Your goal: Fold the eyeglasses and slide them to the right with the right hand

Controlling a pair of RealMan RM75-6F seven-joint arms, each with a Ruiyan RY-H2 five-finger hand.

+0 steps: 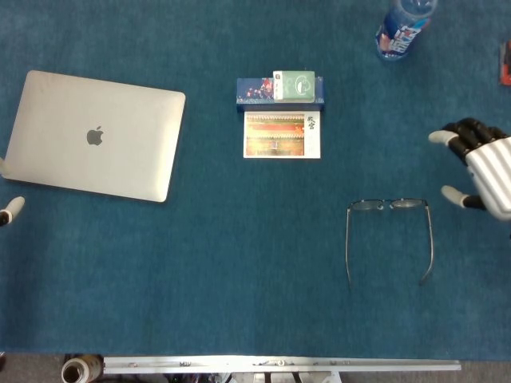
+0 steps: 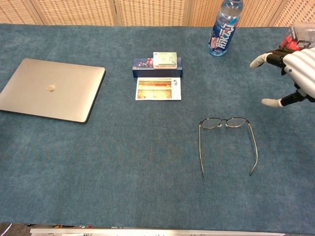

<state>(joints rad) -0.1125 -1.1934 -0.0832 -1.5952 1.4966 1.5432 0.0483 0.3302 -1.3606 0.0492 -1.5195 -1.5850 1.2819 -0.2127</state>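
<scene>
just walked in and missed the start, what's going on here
The robot's right hand is over the table's right side with fingers spread, holding nothing, near a pair of eyeglasses but not touching them. The glasses lie unfolded, both temples out. Only a fingertip of the left hand shows at the left edge, below a closed laptop.

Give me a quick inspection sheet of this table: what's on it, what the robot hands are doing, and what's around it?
Surface: blue felt-like table cover, flat.
Job's things: eyeglasses lying unfolded, temples open and pointing to the near edge, untouched.
Clutter: closed silver laptop; postcard beside a small blue box with a green pack on top; water bottle; red item at the far right, mostly hidden.
Robot hands: right robot hand holds nothing, fingers spread, right of the glasses; left robot hand only a fingertip at the edge.
Cables: a thin white one on the floor at the near left corner.
Surroundings: wicker screen behind the table; metal rail at the near edge.
</scene>
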